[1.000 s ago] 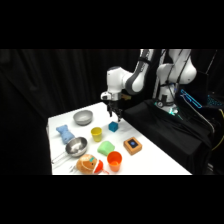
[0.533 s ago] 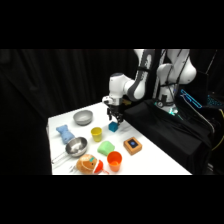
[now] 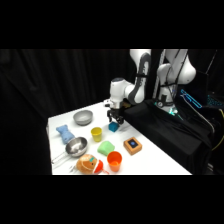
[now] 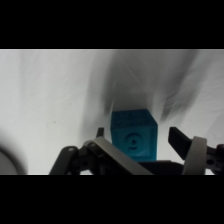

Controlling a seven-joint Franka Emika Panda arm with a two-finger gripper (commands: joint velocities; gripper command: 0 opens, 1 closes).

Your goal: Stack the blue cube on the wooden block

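The small teal-blue cube rests on the white table near its far edge. In the wrist view the blue cube stands between the two fingers, with a gap showing on its right side. My gripper is low over it and open, its fingers to either side of the cube. The wooden block, orange-brown with a dark blue square on top, lies flat a short way nearer the camera and to the right of the cube.
Left of the cube stand a yellow cup, a grey bowl, a light-blue toy and a metal pan. A green lump, an orange cup and an orange toy sit nearer the front. Black cloth borders the table's right.
The gripper has come down over the last second, from above the table to the cube's level, so that its fingers now flank the cube. The cube and the block have not moved.
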